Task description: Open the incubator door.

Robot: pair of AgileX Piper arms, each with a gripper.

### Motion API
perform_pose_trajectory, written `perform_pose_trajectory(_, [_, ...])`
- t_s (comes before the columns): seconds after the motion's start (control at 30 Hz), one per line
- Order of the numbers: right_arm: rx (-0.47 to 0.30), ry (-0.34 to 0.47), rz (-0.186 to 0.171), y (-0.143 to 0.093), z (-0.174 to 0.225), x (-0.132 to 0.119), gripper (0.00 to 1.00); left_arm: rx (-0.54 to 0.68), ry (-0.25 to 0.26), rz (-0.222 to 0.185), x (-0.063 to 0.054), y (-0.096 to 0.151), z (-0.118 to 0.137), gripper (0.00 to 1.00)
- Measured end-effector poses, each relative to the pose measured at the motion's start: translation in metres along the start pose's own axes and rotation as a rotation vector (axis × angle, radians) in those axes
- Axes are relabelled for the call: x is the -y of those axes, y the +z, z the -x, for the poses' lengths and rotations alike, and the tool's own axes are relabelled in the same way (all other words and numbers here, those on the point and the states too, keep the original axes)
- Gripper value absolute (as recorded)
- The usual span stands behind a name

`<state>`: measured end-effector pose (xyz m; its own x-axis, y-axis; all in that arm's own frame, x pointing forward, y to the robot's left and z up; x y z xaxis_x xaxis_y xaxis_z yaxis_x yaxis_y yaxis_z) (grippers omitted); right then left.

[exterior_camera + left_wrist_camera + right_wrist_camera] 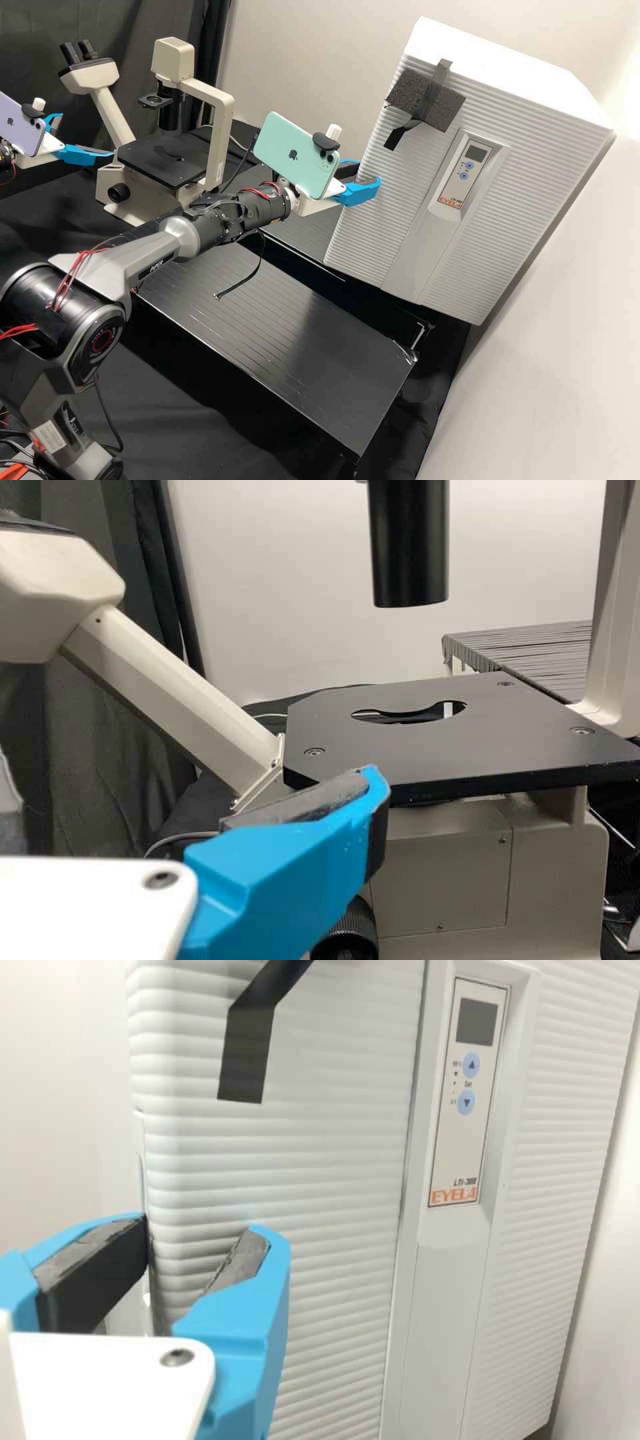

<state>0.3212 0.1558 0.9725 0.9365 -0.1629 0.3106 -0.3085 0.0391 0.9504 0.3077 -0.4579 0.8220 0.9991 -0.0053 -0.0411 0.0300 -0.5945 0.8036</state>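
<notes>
Nearest to the camera, well apart from the incubator [527, 77], can see right arm's grey joint [100, 343], and close by the side edge of the incubator's door [373, 227], right end effector [369, 172], released, with its two fingers [240, 1310] parted. Farther from the incubator, near the microscope [170, 160], left end effector [85, 136], likewise released. On the front of the incubator, door seen closed, with control panel [469, 167] and dark foam pad [405, 95] fixed by tape [395, 138].

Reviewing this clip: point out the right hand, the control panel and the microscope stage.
Right hand [205, 1228]: right wrist view, midway between its fingertips.
Control panel [459, 1150]: right wrist view, lower half of its face.
Microscope stage [400, 760]: left wrist view, its flat black top.
</notes>
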Motion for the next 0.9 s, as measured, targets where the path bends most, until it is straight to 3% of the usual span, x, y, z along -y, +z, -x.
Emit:
perform_pose_trajectory(0.4, [0.002, -0.004, -0.002, 0.005, -0.001, -0.001, 0.0, 0.0, 0.0, 0.0, 0.0, 0.0, 0.0, 1.0])
perform_pose_trajectory(0.9, [0.018, -0.066, 0.002, 0.024, 0.002, -0.003, 0.0, 0.0, 0.0, 0.0, 0.0, 0.0, 0.0, 1.0])
